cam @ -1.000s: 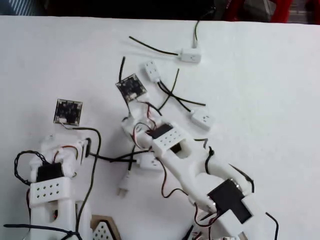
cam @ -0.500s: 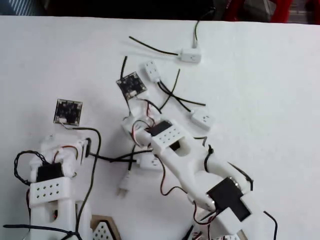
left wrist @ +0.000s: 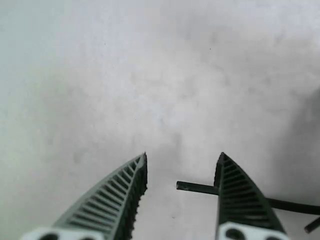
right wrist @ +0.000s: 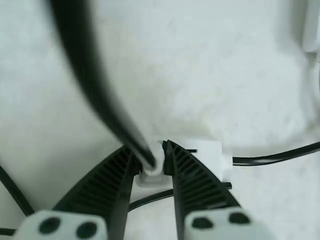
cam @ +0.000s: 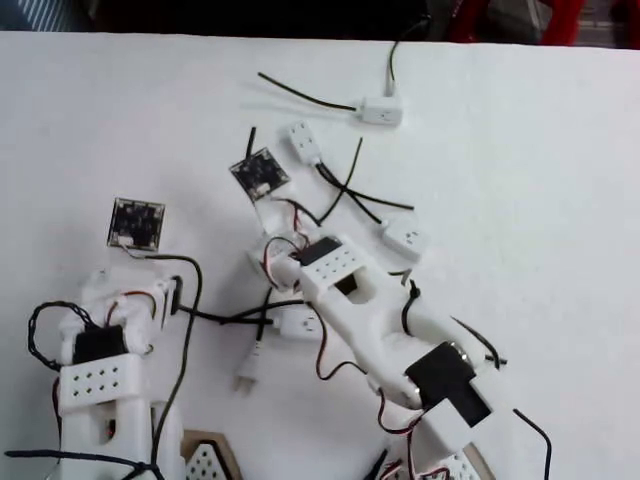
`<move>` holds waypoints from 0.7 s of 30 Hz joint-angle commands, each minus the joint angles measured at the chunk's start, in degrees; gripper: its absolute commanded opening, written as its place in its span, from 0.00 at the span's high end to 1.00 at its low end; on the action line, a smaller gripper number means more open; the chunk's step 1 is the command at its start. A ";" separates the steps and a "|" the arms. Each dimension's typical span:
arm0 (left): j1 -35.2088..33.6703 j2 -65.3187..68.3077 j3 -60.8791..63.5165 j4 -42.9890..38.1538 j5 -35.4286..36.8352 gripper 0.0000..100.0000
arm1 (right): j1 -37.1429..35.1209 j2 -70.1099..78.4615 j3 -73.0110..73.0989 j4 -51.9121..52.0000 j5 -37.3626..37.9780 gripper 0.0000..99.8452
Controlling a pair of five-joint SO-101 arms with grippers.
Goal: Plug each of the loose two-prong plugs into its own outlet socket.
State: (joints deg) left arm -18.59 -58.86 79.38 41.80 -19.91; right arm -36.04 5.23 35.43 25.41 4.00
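Right arm pinching a plug, left arm open over the table

The right gripper point(right wrist: 150, 150) has its jaws closed on a small white plug point(right wrist: 151, 172), with a white block point(right wrist: 207, 150) just behind it (touching or not, I can't tell). The left gripper point(left wrist: 182, 159) gapes partly open and holds nothing. A loose plug point(cam: 245, 378) lies between the arms.

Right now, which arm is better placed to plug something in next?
Probably right. The right end effector is shut on a white plug with a black cord. The left end effector is open over bare table.
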 commanded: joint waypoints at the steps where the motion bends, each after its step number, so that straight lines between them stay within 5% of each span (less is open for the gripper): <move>1: -0.40 -1.19 0.09 -0.79 -0.44 0.77 | -0.13 0.48 0.35 1.45 1.23 0.98; 13: -0.40 -1.19 0.09 -0.79 -0.44 0.77 | 5.76 -18.77 -0.88 3.82 1.32 0.98; 21: -0.40 -1.19 0.09 -0.79 -0.44 0.77 | 18.24 -31.08 -1.41 2.68 0.97 0.98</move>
State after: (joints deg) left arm -18.59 -58.86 79.38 41.80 -19.91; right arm -22.95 -21.49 35.87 28.92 4.70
